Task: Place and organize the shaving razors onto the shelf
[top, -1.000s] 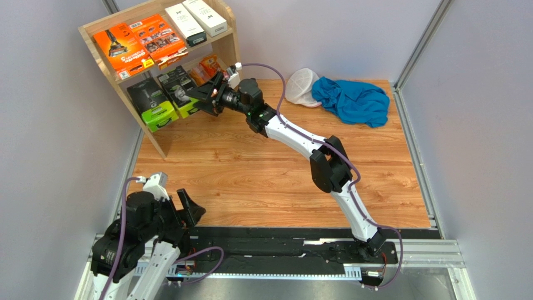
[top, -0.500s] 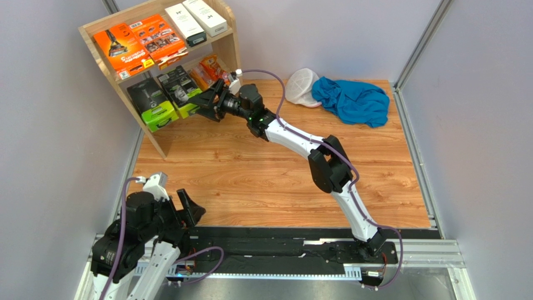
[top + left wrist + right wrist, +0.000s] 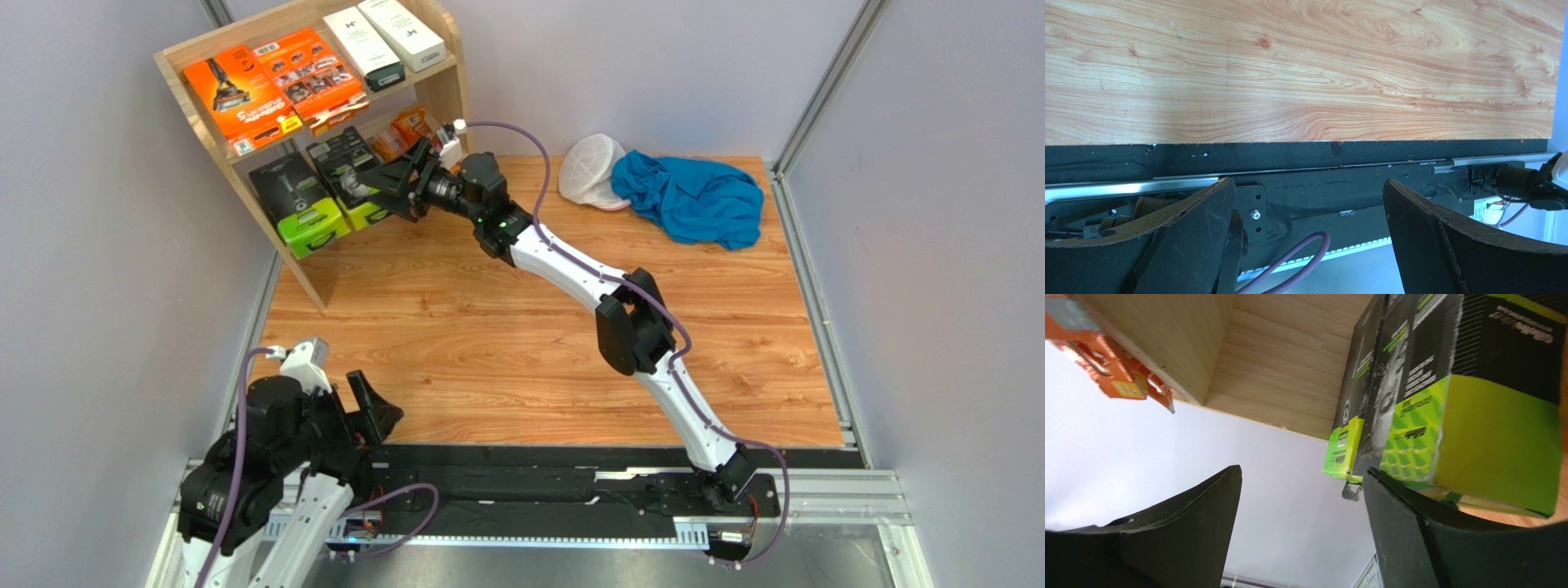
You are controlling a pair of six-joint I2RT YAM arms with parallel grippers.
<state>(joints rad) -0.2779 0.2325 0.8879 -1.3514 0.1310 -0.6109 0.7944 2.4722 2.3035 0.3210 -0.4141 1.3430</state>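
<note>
While the right pincer (image 3: 390, 186) hangs with jaws apart and empty at the lower tier of the light-wood two-tier shelf (image 3: 461, 88), black-and-lime-green razor packs (image 3: 1468, 416) stand just beside it. Small orange packets (image 3: 411, 126) share that tier. Flat orange packs (image 3: 270, 80) and slim white boxes (image 3: 383, 37) lie on top. Left pincer (image 3: 1308, 184) is spread and empty, held well above the front-left edge of the wood-grain counter (image 3: 1290, 61).

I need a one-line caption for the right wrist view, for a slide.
Open right claw next to two black-and-lime-green razor packs in the wooden shelf.
</note>
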